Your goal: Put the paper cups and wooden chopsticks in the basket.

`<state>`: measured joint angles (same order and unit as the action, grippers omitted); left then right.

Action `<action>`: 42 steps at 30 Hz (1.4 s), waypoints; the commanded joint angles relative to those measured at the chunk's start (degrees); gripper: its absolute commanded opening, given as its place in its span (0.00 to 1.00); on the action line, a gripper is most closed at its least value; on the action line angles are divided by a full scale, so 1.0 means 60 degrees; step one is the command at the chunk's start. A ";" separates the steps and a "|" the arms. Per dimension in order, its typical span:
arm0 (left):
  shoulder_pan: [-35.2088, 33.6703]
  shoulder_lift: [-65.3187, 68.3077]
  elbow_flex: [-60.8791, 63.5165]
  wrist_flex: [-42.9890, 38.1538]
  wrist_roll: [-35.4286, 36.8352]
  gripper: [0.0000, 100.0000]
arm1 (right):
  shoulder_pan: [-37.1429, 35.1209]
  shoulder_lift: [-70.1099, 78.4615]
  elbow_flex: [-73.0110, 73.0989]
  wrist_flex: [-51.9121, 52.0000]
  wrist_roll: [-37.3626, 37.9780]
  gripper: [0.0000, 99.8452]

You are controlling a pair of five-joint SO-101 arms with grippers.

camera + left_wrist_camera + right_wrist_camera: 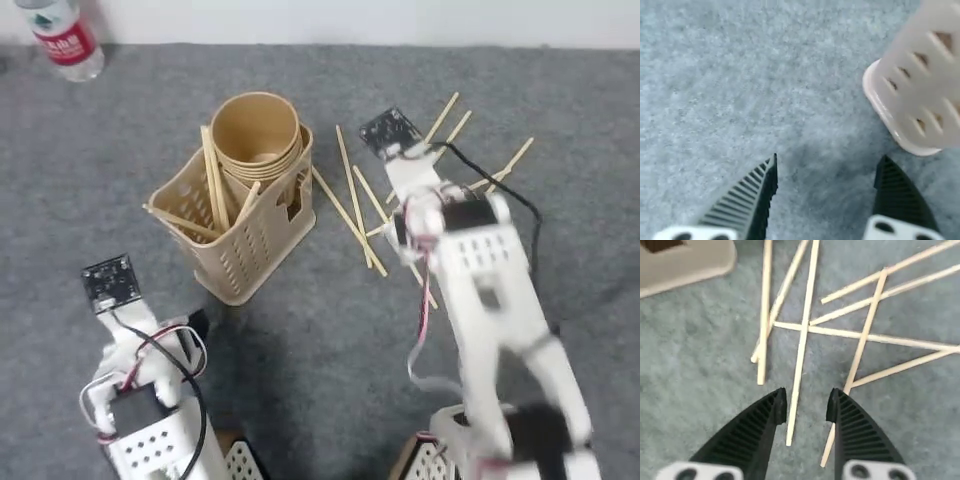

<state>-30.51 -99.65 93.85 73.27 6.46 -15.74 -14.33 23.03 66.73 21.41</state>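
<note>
Several paper cups (256, 135) sit nested in one stack inside the basket (250, 250), which stands slightly toward ten o'clock from the middle of the grey carpet (90, 180). A few chopsticks (214, 180) lean in the basket at the stack's nine o'clock side. The loose chopsticks (350, 215) lie crossed on the carpet at three o'clock of the basket, under the right arm (480, 270). The right claw (807, 395) hangs partly open just over them, with one stick (799, 365) running between its fingers, not pinched. The left arm (140, 370) stands at seven o'clock of the basket. The left claw (830, 162) gapes wide and holds nothing, over bare carpet near the basket's bottom corner. A bottle (62, 35) lies at the eleven o'clock edge
</note>
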 commanded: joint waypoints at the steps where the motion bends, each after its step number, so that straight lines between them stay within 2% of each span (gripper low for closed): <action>1: -0.0088 -0.0791 -0.0037 0.0088 0.0161 0.30 | 0.0125 0.2015 -0.1495 -0.0007 -0.0117 0.12; 4: -0.0088 -0.0777 -0.0037 0.0073 0.0161 0.30 | 0.0095 0.3480 -0.2476 0.0330 -0.0117 0.08; 10: -0.0088 -0.0777 -0.0037 0.0059 0.0176 0.30 | 0.0168 0.5604 -0.4132 0.0799 -0.0117 0.10; 24: -0.0073 -0.0777 -0.0037 0.0059 0.0176 0.30 | -0.0007 0.7905 -0.5436 0.0828 -0.0073 0.10; 26: -0.0073 -0.0777 -0.0037 0.0059 0.0176 0.30 | 0.0007 0.7934 -0.5451 0.0769 -0.0044 0.08; 29: -0.0073 -0.0777 -0.0037 0.0059 0.0176 0.30 | 0.0183 0.7978 -0.5788 0.0813 0.0073 0.00; 32: -0.0073 -0.0777 -0.0037 0.0059 0.0176 0.30 | 0.0403 0.7788 -0.6007 0.1062 0.0249 0.00; 39: -0.0073 -0.0777 -0.0037 0.0059 0.0176 0.30 | 0.0476 0.5048 -0.8586 0.4110 0.0205 0.01; 42: -0.0073 -0.0777 -0.0037 0.0059 0.0176 0.30 | 0.0388 0.3363 -0.9685 0.4667 0.0205 0.01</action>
<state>-30.86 -99.91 94.02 73.63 6.81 -13.19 18.37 -26.90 91.43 22.11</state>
